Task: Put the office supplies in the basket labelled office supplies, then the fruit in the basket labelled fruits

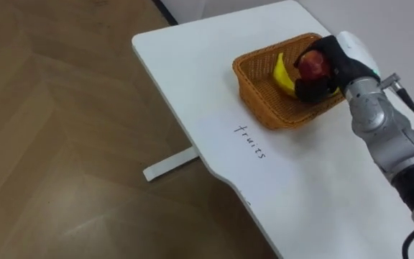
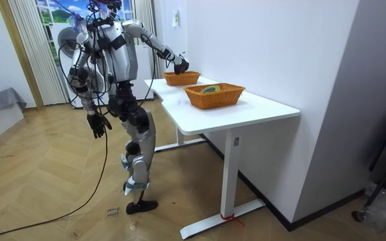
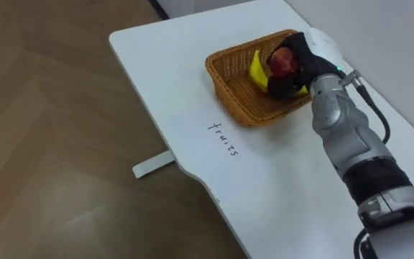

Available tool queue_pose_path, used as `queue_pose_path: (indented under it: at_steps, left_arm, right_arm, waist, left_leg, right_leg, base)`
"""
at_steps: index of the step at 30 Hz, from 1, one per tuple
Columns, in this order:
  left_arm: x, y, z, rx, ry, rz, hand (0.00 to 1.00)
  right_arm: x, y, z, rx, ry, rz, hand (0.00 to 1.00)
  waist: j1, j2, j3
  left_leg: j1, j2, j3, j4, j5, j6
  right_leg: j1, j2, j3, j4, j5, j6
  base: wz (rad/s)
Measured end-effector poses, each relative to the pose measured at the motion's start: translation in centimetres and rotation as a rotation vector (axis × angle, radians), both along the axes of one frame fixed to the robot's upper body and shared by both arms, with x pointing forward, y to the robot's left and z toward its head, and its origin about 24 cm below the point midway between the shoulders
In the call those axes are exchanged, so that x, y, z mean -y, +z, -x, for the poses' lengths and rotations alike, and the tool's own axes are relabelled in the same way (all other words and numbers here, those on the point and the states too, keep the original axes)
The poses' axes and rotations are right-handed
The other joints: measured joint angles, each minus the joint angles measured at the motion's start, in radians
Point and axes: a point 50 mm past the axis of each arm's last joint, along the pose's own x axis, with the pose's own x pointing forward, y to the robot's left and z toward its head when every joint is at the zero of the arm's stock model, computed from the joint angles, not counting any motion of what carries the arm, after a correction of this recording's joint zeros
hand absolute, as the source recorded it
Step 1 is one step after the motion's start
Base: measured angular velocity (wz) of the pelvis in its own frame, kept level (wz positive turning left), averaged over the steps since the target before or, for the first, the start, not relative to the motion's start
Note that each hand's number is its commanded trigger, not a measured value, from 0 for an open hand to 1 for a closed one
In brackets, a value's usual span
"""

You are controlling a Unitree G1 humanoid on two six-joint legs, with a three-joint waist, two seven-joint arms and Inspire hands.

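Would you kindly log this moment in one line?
right hand shut on round red apple; over brown wicker basket; yellow banana inside; left hand hangs open

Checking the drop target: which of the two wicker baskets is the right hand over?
The basket with the banana, farther from the room camera; the right hand holds a red apple over it. The other basket stands nearer that camera.

Eye views close, downward; room view distant, sideways; shared: table (image 1: 192, 65), basket (image 1: 279, 114).

Red apple (image 1: 312, 66) above fruit basket (image 1: 254, 91), banana (image 1: 282, 73) w/in
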Motion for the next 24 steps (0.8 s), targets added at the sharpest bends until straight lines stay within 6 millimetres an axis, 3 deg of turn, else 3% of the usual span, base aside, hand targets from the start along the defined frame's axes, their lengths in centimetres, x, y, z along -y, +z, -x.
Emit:
queue_pose_path:
  at_steps: [1,4,18,21,24]
  left_arm:
    - [-0.1,0.1,-0.2,0.009,-0.006,-0.006,0.0]
    - [-0.3,0.3,-0.9,0.031,-0.01,-0.026,0.0]
    - [0.1,0.1,-2.0,0.047,-0.033,-0.053,0.0]
    - [0.0,0.0,-2.1,0.043,-0.031,-0.055,0.0]
    - [-0.1,0.0,-2.1,0.041,-0.026,-0.067,0.0]
  right_arm:
    - [-0.2,0.3,-0.3,0.011,0.002,0.008,0.0]
    - [0.0,0.8,-0.7,0.026,-0.017,-0.001,0.0]
    - [0.8,0.8,-1.0,0.011,-0.055,-0.015,0.0]
    - [0.8,0.8,-1.0,0.011,-0.056,-0.019,0.0]
    - [0.7,1.3,-1.1,0.023,-0.053,-0.02,0.0]
  waist:
    - [0.0,-0.003,0.0013]
    - [0.0,-0.011,0.0065]
    - [0.008,-0.015,0.0101]
    - [0.008,-0.021,0.013]
    - [-0.001,-0.031,0.011]
  left_leg:
    - [-0.008,0.003,0.002,0.002,0.0,0.0]
    - [-0.025,0.004,0.004,0.006,0.0,0.0]
    - [-0.055,0.011,0.018,0.005,-0.001,0.0]
    - [-0.055,0.012,0.02,0.005,-0.001,0.0]
    - [-0.056,0.013,0.026,0.0,0.0,0.0]
  right_leg:
    - [-0.011,0.0,0.002,0.004,0.0,-0.001]
    - [-0.027,0.002,0.003,0.004,0.002,-0.003]
    - [-0.063,0.004,0.016,0.003,0.006,-0.01]
    - [-0.064,0.004,0.016,0.003,0.006,-0.01]
    - [-0.068,0.002,0.018,0.003,0.006,-0.01]
  base:
    - [-0.11]
    - [-0.02]
    - [-0.03]
    - [-0.01]
    - [-0.04]
